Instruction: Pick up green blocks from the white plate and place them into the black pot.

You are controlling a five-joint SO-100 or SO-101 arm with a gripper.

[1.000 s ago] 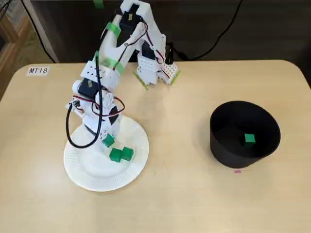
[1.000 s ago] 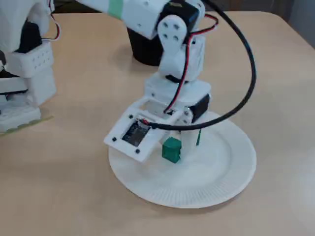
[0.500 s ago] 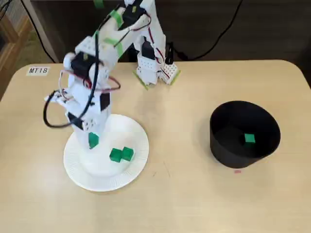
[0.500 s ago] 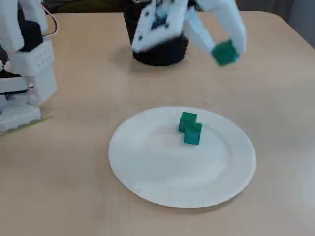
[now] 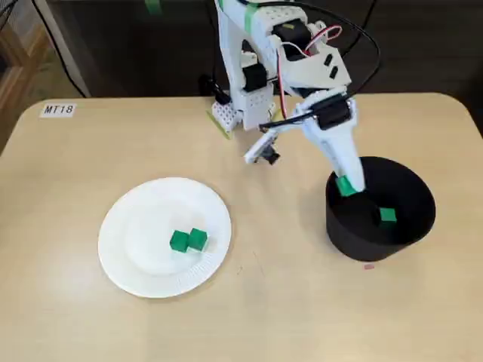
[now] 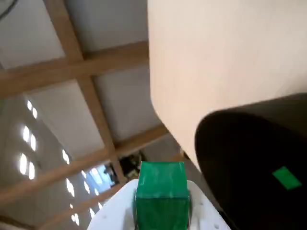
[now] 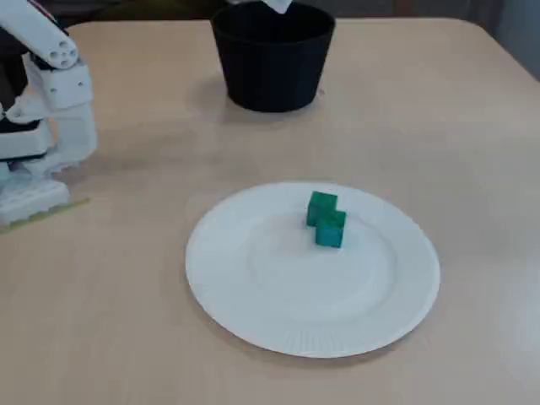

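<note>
In a fixed view my gripper (image 5: 347,186) hangs over the left rim of the black pot (image 5: 400,234), shut on a green block (image 5: 345,185). One green block (image 5: 388,216) lies inside the pot. The wrist view shows the held block (image 6: 160,191) between the white fingers, with the pot (image 6: 249,153) to its right and the block inside it (image 6: 287,177). Two green blocks (image 5: 179,241) (image 5: 198,238) touch each other on the white plate (image 5: 136,253). In the other fixed view they sit right of centre (image 7: 321,205) (image 7: 330,231) on the plate (image 7: 261,287), with the pot (image 7: 272,59) behind.
The arm's base (image 5: 241,105) stands at the table's back edge, at the left (image 7: 42,126) in the other fixed view. A label reading MT18 (image 5: 59,109) is stuck at the back left corner. A small pink mark (image 5: 368,265) lies in front of the pot.
The gripper lifted one green block off the plate and swung with it across to the pot's rim. Two blocks stayed on the plate.
</note>
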